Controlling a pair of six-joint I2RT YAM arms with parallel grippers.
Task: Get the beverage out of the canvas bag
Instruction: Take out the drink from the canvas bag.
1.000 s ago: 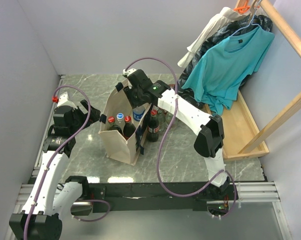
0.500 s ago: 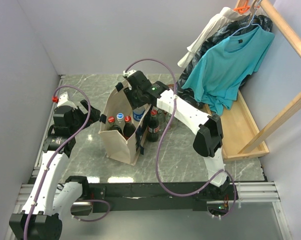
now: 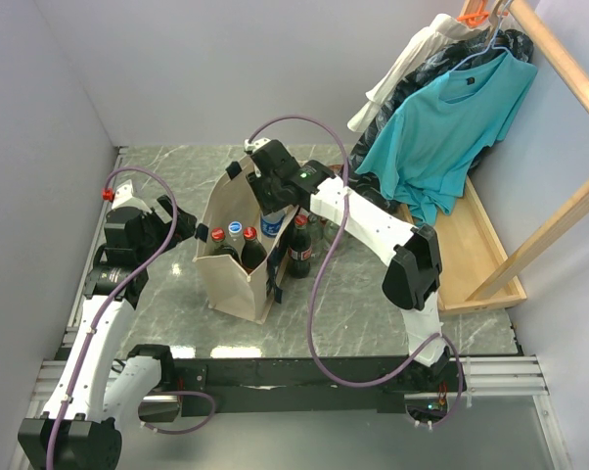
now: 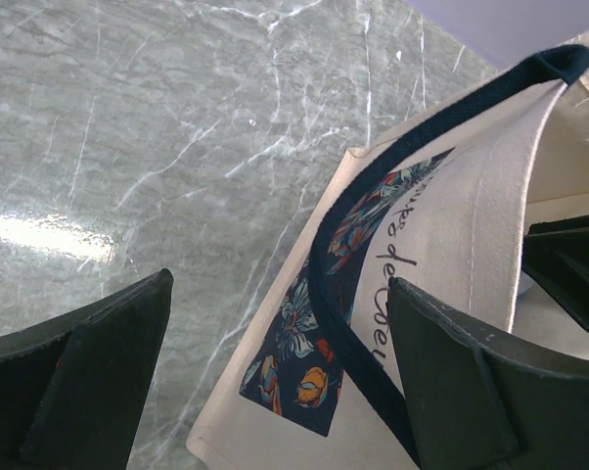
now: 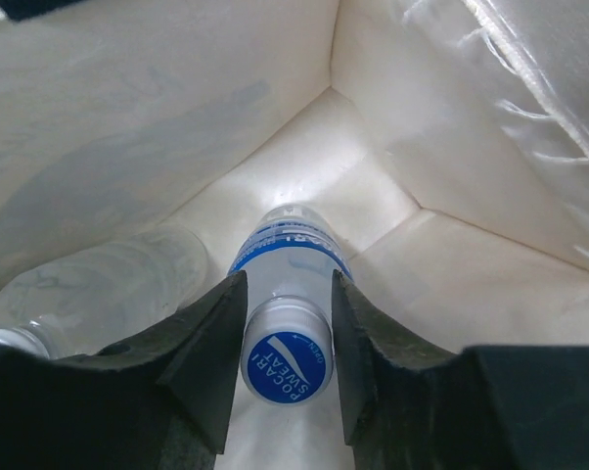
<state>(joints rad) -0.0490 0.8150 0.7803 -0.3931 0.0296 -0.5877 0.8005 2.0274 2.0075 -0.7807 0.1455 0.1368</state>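
Observation:
The beige canvas bag with navy straps stands mid-table, holding several bottles. My right gripper reaches down into its far right corner. In the right wrist view my right gripper is part open around the neck of a clear Pocari Sweat bottle with a blue cap, which stands upright on the bag's floor. My left gripper is open at the bag's left side. In the left wrist view my left gripper straddles the bag's printed wall and a navy strap without touching them.
Two red-capped dark bottles and a white-capped one stand in the bag. A cola bottle stands outside, right of it. A clear bottle neighbours the Pocari Sweat one. A wooden rack base and hanging shirts are at the right.
The right arm's elbow has shifted slightly to the right. Its gripper stays inside the bag at the blue-capped bottle. The left arm has not moved.

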